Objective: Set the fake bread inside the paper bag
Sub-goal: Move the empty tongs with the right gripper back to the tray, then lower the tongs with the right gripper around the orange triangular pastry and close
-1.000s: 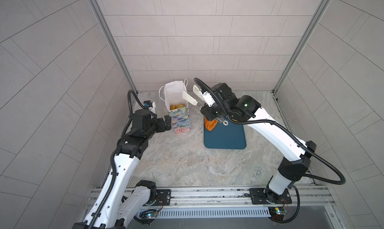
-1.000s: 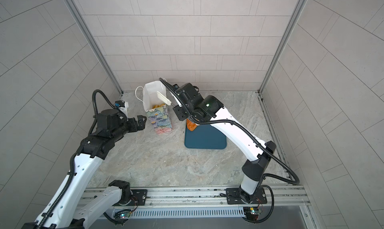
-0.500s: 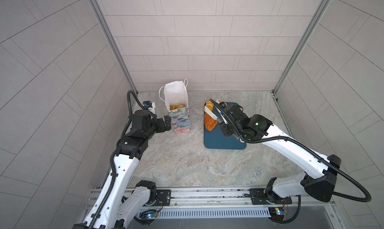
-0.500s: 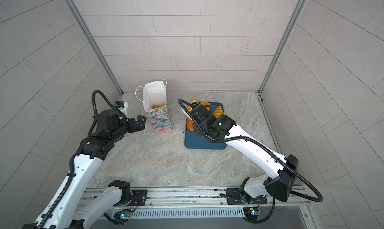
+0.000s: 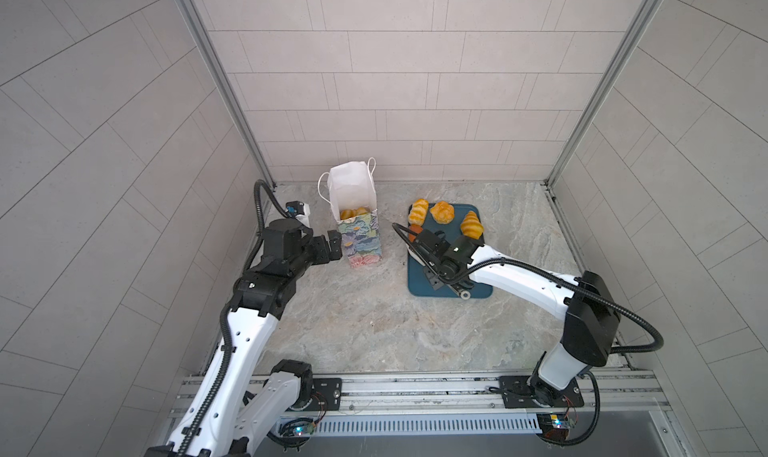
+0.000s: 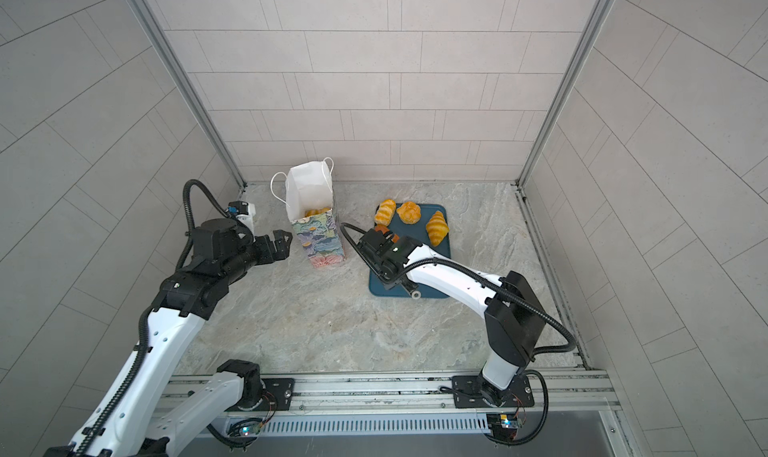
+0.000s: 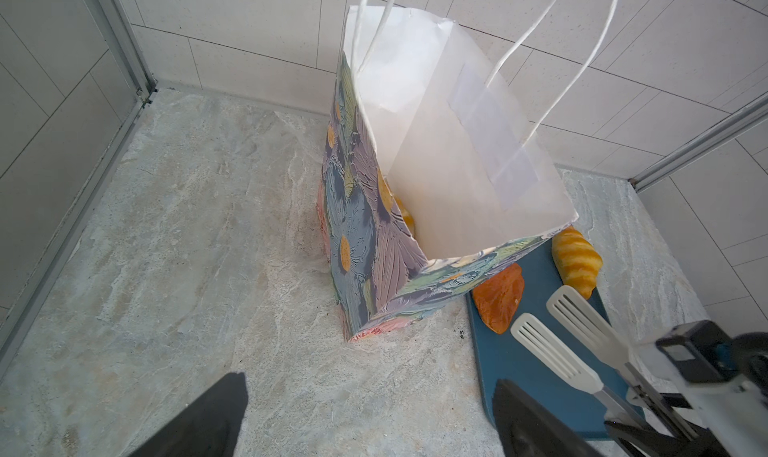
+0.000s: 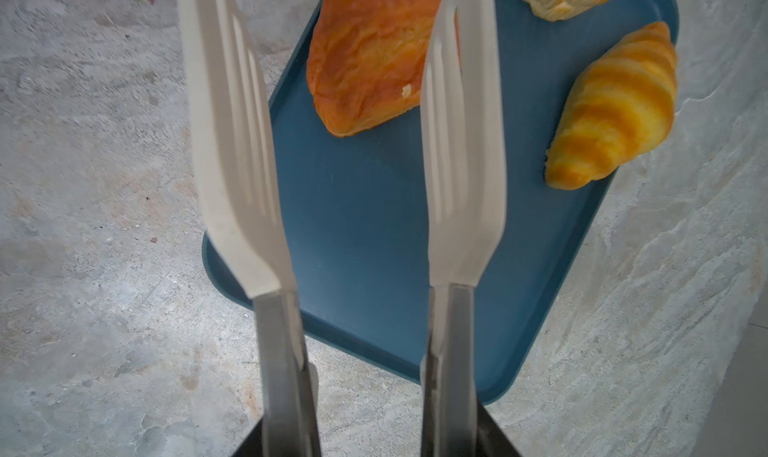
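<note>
— Where's the bread (image 5: 441, 212)?
— A glossy dark-orange pastry (image 8: 365, 56) lies on the tray (image 8: 365, 234), just past the empty, parted tongs (image 8: 237, 143) the right gripper (image 8: 370, 442) clamps. The left gripper (image 7: 365, 426) gapes wide, empty, beside the bag (image 7: 374, 247).

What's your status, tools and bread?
Left tool open beside paper bag. Right tool holds tongs, spread and empty, over tray. Four pastries not yet bagged. Nothing blocking.

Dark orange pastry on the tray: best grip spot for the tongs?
Pinch the dark orange pastry across its broad middle, one tongs blade per flank, coming in over the bare half of the tray. It lies flat and tapers toward that end; the tip may slip.
</note>
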